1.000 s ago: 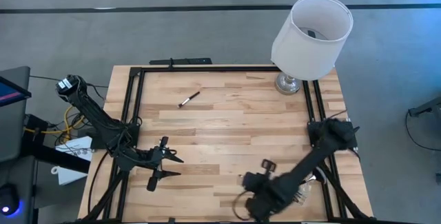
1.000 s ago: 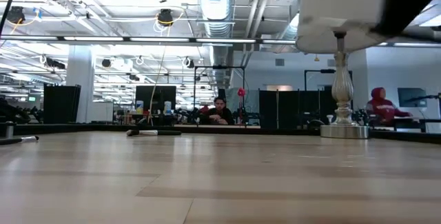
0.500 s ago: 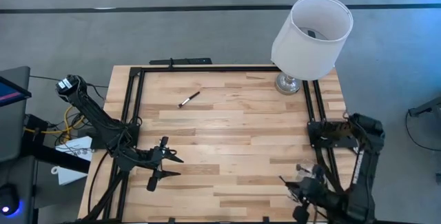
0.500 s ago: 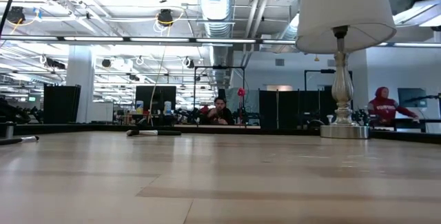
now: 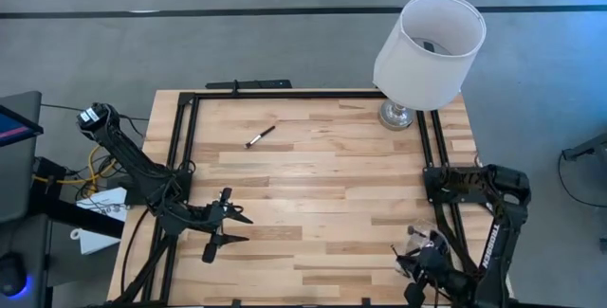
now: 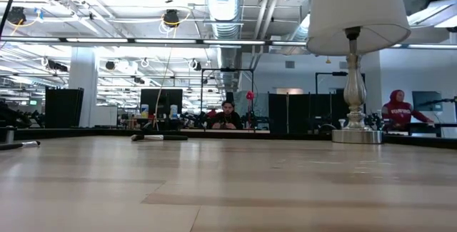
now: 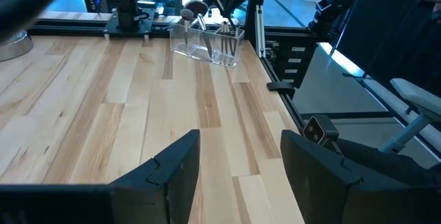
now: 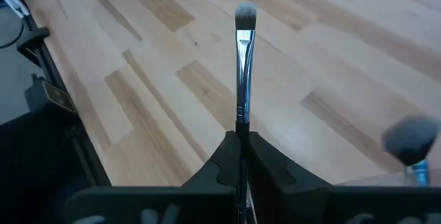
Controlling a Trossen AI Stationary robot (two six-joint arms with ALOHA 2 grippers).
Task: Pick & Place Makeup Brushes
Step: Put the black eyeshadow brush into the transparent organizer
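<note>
My right gripper (image 8: 240, 141) hovers over the table's near right corner (image 5: 417, 262), shut on a slim makeup brush (image 8: 242, 65) with a silver ferrule and a pale grey tip. Beside it stands a clear holder (image 7: 207, 45) with several brushes upright in it. One fluffy head (image 8: 408, 141) shows close by in the right wrist view. Another black brush (image 5: 260, 136) lies flat on the wood at the far left of the table (image 6: 158, 137). My left gripper (image 5: 245, 229) waits open above the near left part, nothing between its fingers (image 7: 241, 162). My right gripper pinches the brush's black handle (image 8: 240, 124) just behind the ferrule, between its two fingertips. The brush runs on in line with the fingers, ferrule and bristles sticking out past them. The fingers slant downward. The brush is lifted clear of the table.
A white-shaded lamp (image 5: 427, 47) on a metal foot (image 6: 355, 133) stands at the far right corner. Black frame rails (image 5: 185, 137) run along the table's edges. The middle of the wooden top (image 5: 322, 185) is bare. People sit in the room beyond.
My right arm has swung from the near middle of the table toward its right edge, rolling its wrist on the way. It now hangs by the clear holder at the near right corner and has left the low view's top right. The left arm stayed still.
</note>
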